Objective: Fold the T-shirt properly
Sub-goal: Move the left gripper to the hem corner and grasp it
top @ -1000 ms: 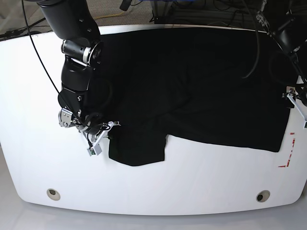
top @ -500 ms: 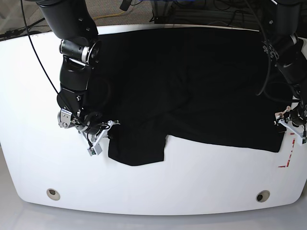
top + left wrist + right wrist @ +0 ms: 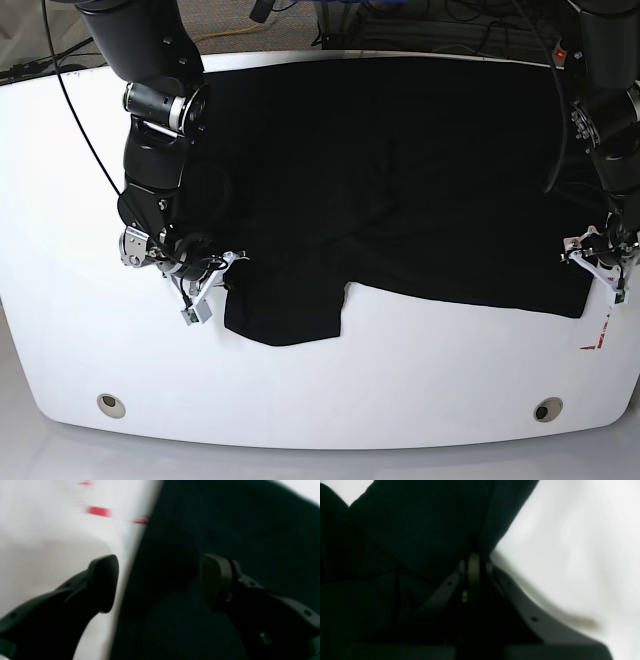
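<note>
A black T-shirt lies spread across the far half of a white bench, one sleeve jutting toward the near edge on the base view's left. No print is visible on the fabric.

The right gripper sits at that sleeve's upper corner, its fingers closed tight on a pinch of the T-shirt's edge; the right wrist view shows dark cloth gathered where they meet.

The left gripper hovers at the shirt's opposite near corner, by the base view's right edge. Its fingers stand wide apart and hold nothing, one over bare bench, the other over cloth, straddling the hem. Red tape marks lie on the bench just beyond.

Risks, as a judgement: if the left fingers close too high, they may miss the thin hem or catch one layer only. A lift by the right arm alone would drag the shirt askew and bunch it.
</note>
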